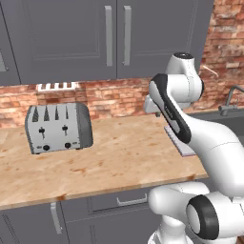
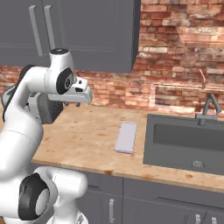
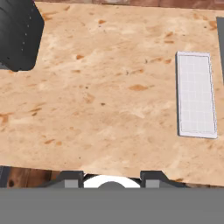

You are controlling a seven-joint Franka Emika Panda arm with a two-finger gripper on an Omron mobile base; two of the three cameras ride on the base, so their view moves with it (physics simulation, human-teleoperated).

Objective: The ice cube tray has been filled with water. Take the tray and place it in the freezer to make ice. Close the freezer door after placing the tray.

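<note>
In the left base view the robot's own white arm covers most of the ice cube tray; only a thin pale strip with a pink edge shows beside the forearm. The right base view gives the whole tray: one flat, long, pale lavender slab that lies on the wooden counter, just beside the left wall of the dark sink and apart from it. In the hand view the tray lies at the right side, and a fine grid of cells is visible on its top. Whether water is in the cells is not possible to make out.

The gripper hangs in the air above the counter, to the left of the tray and well apart from it. Its jaws are open and they hold nothing. In the hand view only the two dark fingertips rise at the bottom edge.

One chrome four-slot toaster stands on the counter far to the left of the tray. In the right base view the arm hides most of it, and in the hand view only its dark corner shows, cut off by the frame.

One faucet stands behind the sink. Grey wall cabinets hang above, their tops cut off.
</note>
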